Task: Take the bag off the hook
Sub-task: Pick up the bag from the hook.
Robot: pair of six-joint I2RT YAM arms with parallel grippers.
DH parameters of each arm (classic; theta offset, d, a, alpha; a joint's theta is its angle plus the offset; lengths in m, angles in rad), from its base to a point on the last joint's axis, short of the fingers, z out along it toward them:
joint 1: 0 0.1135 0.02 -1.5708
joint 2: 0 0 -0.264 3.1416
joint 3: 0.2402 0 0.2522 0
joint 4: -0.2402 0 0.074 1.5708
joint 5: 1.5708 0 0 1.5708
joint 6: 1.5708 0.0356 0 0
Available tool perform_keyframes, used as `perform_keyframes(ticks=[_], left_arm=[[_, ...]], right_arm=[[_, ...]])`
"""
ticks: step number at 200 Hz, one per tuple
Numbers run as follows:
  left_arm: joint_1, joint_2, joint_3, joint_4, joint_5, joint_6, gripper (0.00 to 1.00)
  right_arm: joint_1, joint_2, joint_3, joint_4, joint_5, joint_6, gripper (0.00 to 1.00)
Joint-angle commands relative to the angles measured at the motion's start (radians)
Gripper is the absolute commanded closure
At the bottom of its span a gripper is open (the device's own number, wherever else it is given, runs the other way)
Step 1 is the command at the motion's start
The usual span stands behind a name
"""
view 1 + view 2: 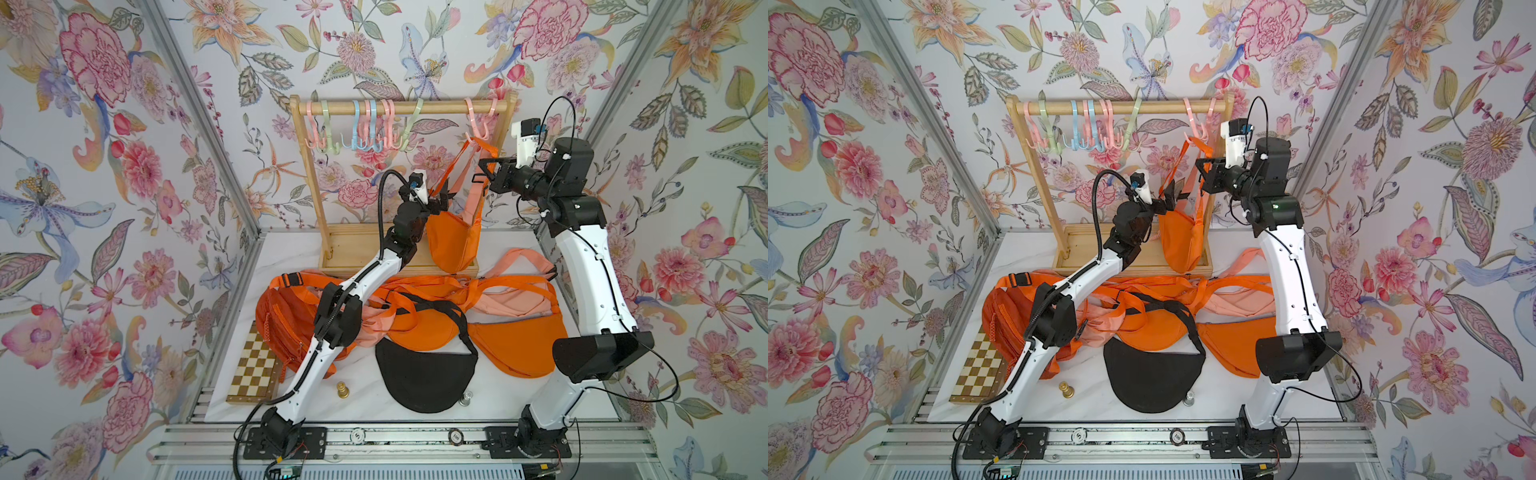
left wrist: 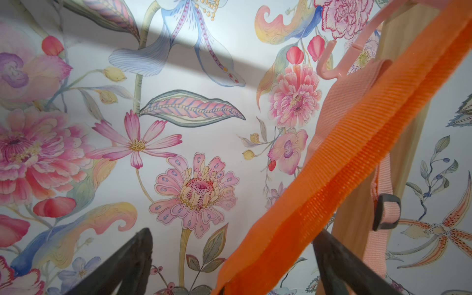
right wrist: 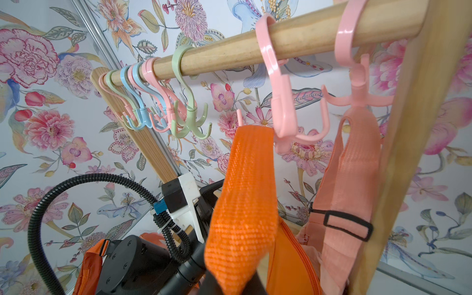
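Right wrist view: right gripper point(image 3: 229, 287) jaws clamp the orange bag point(image 1: 451, 243) by its strap point(image 3: 245, 191), which hangs from a pink hook point(image 3: 283, 109). Left gripper point(image 2: 232, 232) jaws are spread wide around that strap.

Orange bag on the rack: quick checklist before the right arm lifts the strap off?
1. right gripper shut on orange strap: ok.
2. left gripper open, strap between its fingers: ok.
3. Strap off pink hook: not ok, looped over a prong.
4. peach strap on neighbouring hook, apart from orange strap up top: ok.
5. orange bag clear of rack base: cannot tell.
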Motion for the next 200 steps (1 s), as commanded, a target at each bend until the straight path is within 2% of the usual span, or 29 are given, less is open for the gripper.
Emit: perform_keyframes(ticks=[1,18,33,49,76,93,109,136,163,200], left_arm=[[0.013,-0.082,-0.037,0.009,-0.045,-0.051,0.00],[0.020,-0.077,-0.039,0.017,-0.028,-0.064,0.01],[0.027,-0.053,-0.031,0.056,0.029,-0.072,0.15],[0.027,-0.014,-0.004,0.109,0.079,-0.100,0.17],[0.028,0.088,0.111,0.121,0.161,-0.155,0.01],[0.030,0.103,0.105,0.146,0.220,-0.200,0.00],[0.030,0.076,0.030,0.187,0.270,-0.227,0.00],[0.018,0.041,-0.048,0.208,0.310,-0.193,0.00],[0.002,0.079,0.017,0.155,0.325,-0.146,0.00],[-0.001,0.123,0.098,0.121,0.256,-0.097,0.00]], right_arm=[[-0.008,0.023,0.024,0.016,-0.024,0.025,1.00],[-0.009,0.031,0.023,0.017,-0.031,0.030,1.00],[-0.009,0.030,0.023,0.016,-0.057,0.039,1.00],[-0.007,0.020,0.014,0.017,-0.098,0.069,1.00],[0.000,-0.015,-0.012,0.018,-0.154,0.103,1.00],[0.000,-0.024,-0.006,0.018,-0.168,0.117,1.00],[-0.006,-0.023,0.011,0.016,-0.167,0.128,1.00],[-0.030,0.012,0.065,0.016,-0.222,0.181,1.00],[-0.043,0.057,0.128,0.017,-0.338,0.265,1.00],[-0.025,0.044,0.108,0.018,-0.489,0.314,1.00]])
